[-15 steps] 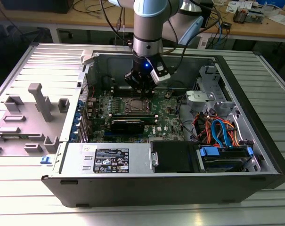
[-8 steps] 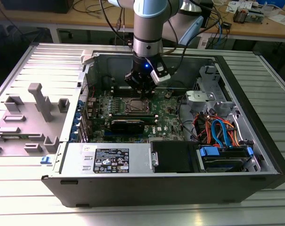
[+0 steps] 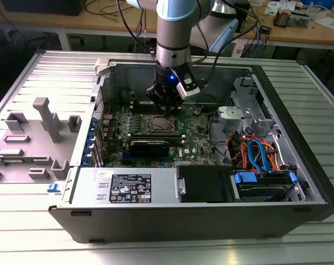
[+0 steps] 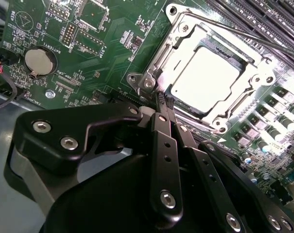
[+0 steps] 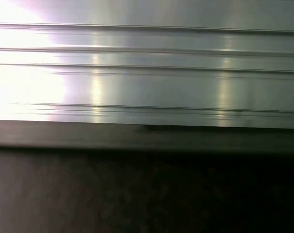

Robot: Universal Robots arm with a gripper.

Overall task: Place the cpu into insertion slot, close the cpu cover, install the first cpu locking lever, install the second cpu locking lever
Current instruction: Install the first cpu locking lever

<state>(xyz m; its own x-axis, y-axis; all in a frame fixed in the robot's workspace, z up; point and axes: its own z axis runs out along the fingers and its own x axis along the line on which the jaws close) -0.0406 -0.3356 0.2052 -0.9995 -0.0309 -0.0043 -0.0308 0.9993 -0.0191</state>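
Inside the open case [image 3: 299, 165], in the exterior view, the tool [image 3: 168, 110] hangs just above the slot [image 3: 160, 125] on the green board [image 3: 197, 138]. In the second wrist view, the coin cell [image 4: 40, 61] lies at the left, the tool [image 4: 165, 102] has its fingers [image 4: 161, 104] pressed together on nothing, and beside them the cpu [image 4: 205, 80] sits in the slot [image 4: 246, 58] under the closed cover [image 4: 256, 80].

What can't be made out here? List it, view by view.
- Exterior view: the insertion slot is too small and partly hidden behind the gripper.
- Second wrist view: the cpu top is glared white; whether the cpu cover is latched cannot be told.
- First wrist view: blurred metal ridges, nothing of the task.
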